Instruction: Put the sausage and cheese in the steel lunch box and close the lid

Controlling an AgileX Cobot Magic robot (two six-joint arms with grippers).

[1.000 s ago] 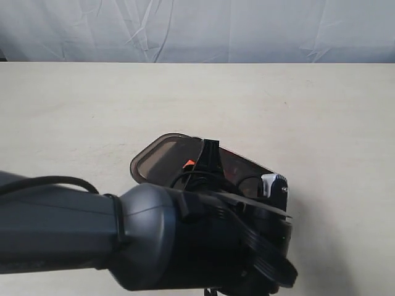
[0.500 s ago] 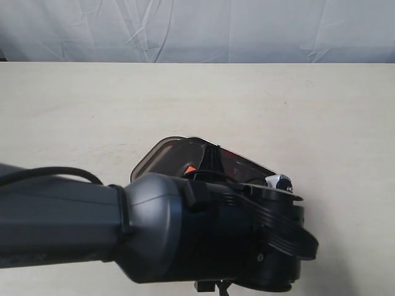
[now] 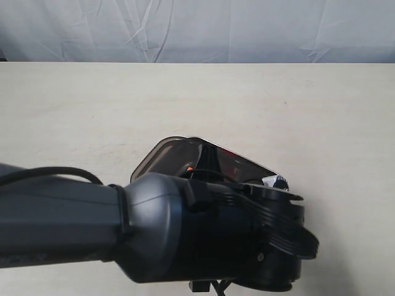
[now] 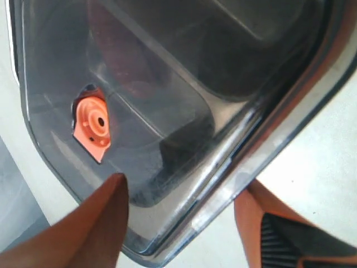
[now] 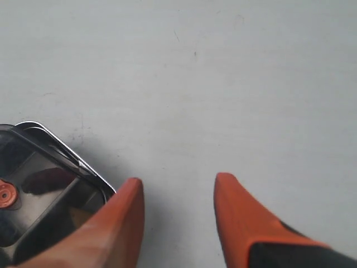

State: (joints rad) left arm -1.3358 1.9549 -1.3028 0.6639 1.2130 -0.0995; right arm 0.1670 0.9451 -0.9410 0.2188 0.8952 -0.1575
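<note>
Lid (image 4: 167, 84) lies over the steel lunch box (image 5: 72, 153) on the tabletop (image 5: 223, 84), so the left tool (image 4: 184, 184) straddles its rim, spread wide and gripping nothing, likely to seat it, while the right tool (image 5: 178, 180) hangs spread and empty alongside.

**Pale table, creased cloth behind**

A cream, matte table (image 3: 185, 98) fills most of the exterior view. Its surface is plain apart from faint scuffs and a few small dark specks, one of them toward 2 o'clock. Along its far edge, at 12 o'clock, a wrinkled white-blue cloth backdrop (image 3: 197, 31) spans the full width. A small dark patch shows where cloth meets table at 10 o'clock. The light is soft and even.
</note>
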